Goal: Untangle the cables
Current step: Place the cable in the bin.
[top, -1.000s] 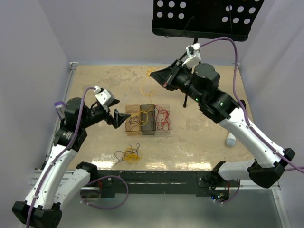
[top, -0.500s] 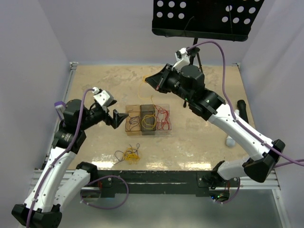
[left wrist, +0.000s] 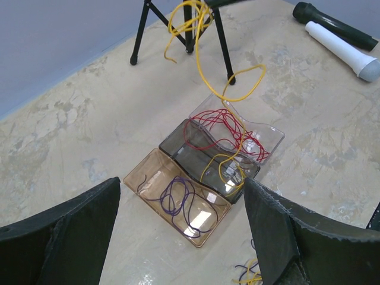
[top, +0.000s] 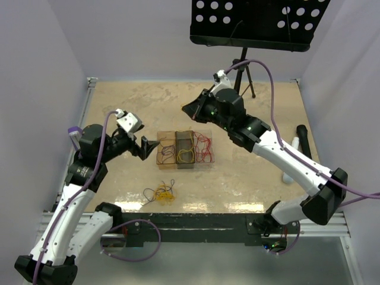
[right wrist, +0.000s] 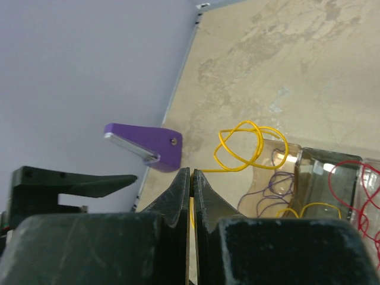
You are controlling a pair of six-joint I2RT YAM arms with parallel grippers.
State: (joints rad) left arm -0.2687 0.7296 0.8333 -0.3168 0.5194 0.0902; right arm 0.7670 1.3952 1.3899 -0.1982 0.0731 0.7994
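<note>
**A:** First entry, nearest the bases?

**B:** Tangle (top: 159,193). Yellow, orange and dark strands knotted together, lying loose on the surface (top: 255,175) by its near edge. It sits well apart from both tools. I judge it to be the stock not yet sorted.

**A:** Next row out?

**B:** Left tool (top: 146,147). Its jaws are wide and carry nothing, and it hovers just left of the trays, probably placed to take the next strand. Then three trays side by side:
- Amber tray (left wrist: 153,172), with a purple cable (left wrist: 177,193) inside.
- Dark tray (left wrist: 178,145), with a yellow loop inside.
- Clear tray (left wrist: 270,133), with a red cable (left wrist: 219,127) inside.

There is one colour to a tray, so the layout looks like sorting by colour.

**A:** Beyond the trays?

**B:** Right tool (right wrist: 191,172). It is raised above the surface behind the trays, its jaws pinched tight on the yellow cable (left wrist: 198,65). The cable leaves the fingertips, hangs down in open loops, and ends in the dark tray. It seems to be held high so the strand hangs free of the others and feeds into its own tray.

**A:** Farthest?

**B:** Stand (top: 255,24) at the back and mics (left wrist: 344,50) at the right. Neither touches any cable.
</note>
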